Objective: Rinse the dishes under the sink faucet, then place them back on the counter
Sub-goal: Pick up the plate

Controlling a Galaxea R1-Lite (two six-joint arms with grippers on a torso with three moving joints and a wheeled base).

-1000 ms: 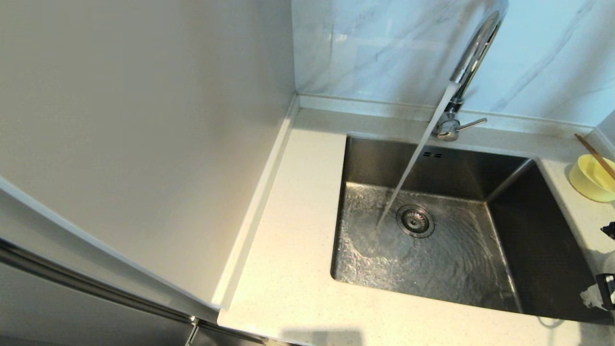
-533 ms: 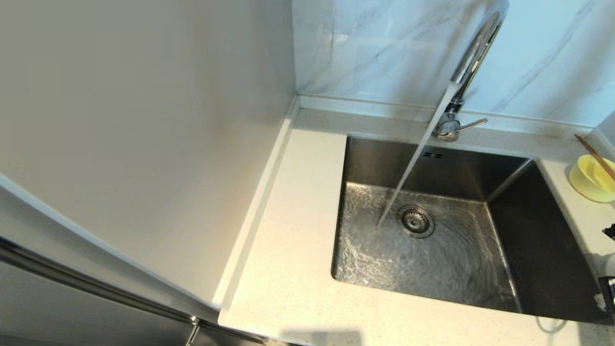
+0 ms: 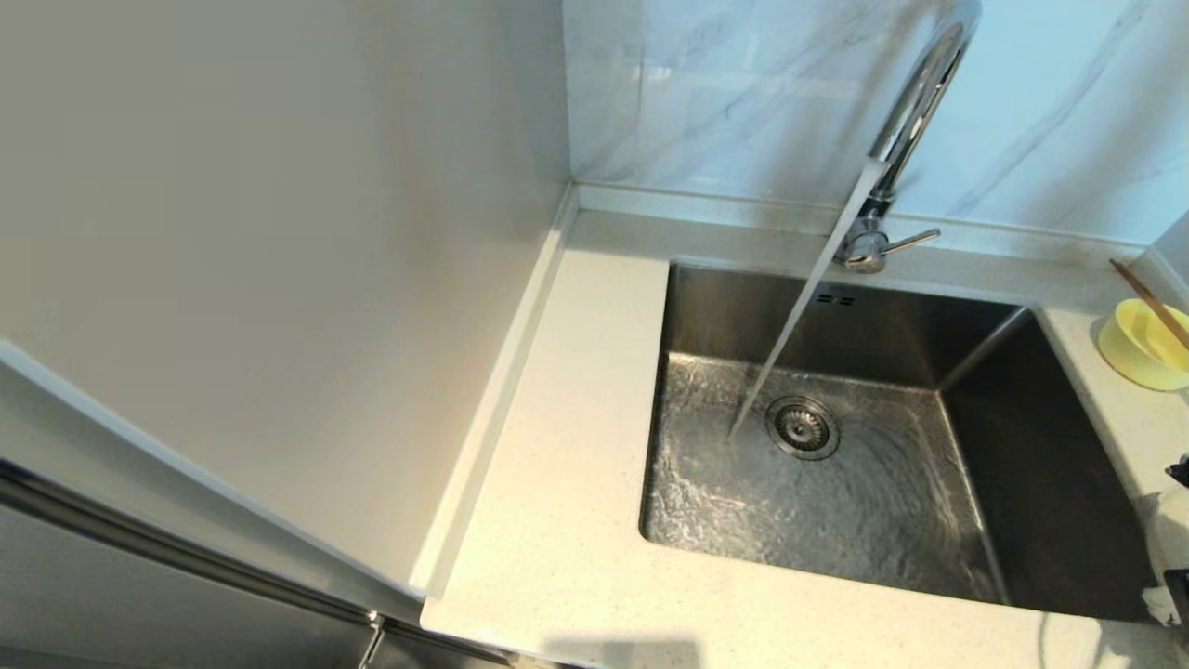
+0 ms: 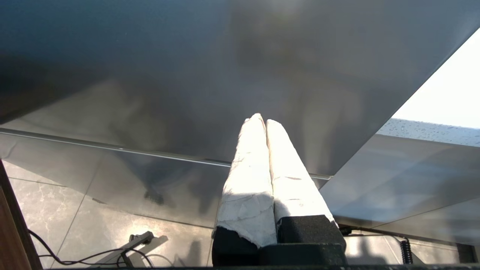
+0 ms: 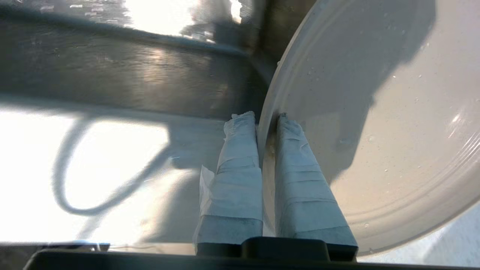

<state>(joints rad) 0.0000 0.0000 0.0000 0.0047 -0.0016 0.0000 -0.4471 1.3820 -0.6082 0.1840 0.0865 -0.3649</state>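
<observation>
The off-white plate (image 5: 375,131) lies nearly flat, wet with drops, with my right gripper (image 5: 267,119) shut on its rim. In the head view only a sliver of that gripper (image 3: 1174,557) shows at the right edge, beside the sink (image 3: 1040,465). The chrome faucet (image 3: 915,102) runs a steady stream (image 3: 799,307) into the basin, just left of the drain strainer (image 3: 802,427). The pale-yellow bowl (image 3: 1138,358) sits on the counter (image 3: 576,465) at the far right, with brown chopsticks (image 3: 1152,302) leaning in it. My left gripper (image 4: 261,119) is shut on nothing, parked low below the counter.
A tall pale cabinet side (image 3: 279,232) stands along the counter's left. The grey-veined marble wall (image 3: 725,93) rises behind the faucet. The faucet lever (image 3: 910,241) points right. Water ripples over the sink floor (image 3: 836,502). Floor tiles and cables (image 4: 93,247) lie under the left gripper.
My right gripper has slid further right, nearly out of the head view, and has closed on the plate's rim. The water keeps running; bowl and chopsticks have not moved.
</observation>
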